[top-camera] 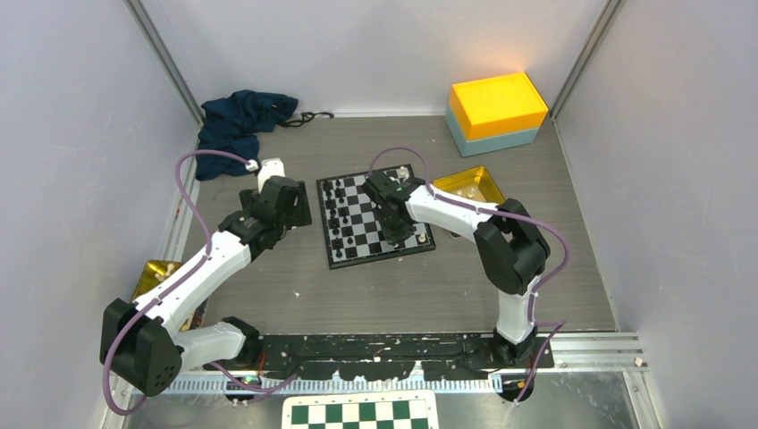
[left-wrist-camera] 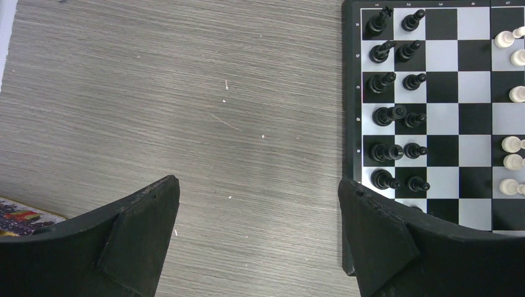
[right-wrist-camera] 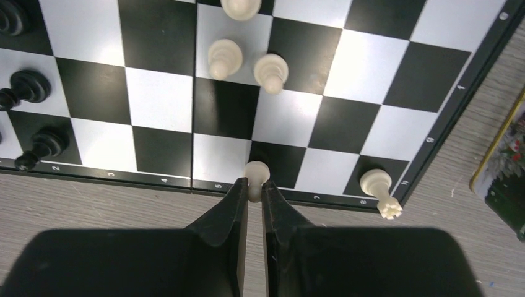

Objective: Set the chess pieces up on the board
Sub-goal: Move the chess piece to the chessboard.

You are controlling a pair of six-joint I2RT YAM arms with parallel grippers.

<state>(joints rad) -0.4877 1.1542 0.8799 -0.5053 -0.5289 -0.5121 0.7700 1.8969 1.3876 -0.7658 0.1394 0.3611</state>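
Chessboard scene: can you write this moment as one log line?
right hand: shut on white piece at board edge | left hand: open, empty, beside board

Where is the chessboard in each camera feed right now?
Top external: the board sits mid-frame.
Left wrist: the board runs down the right edge.
Right wrist: the board fills the top, above the right tool pinching a white piece.
Shared landmark: the black pieces.

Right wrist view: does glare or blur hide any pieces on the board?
Right wrist: glare whitens part of the board, but the white piece in the right end effector is sharp. Left wrist: even light, black pieces crisp. Top external: yellow box glows brightly; pieces too small.
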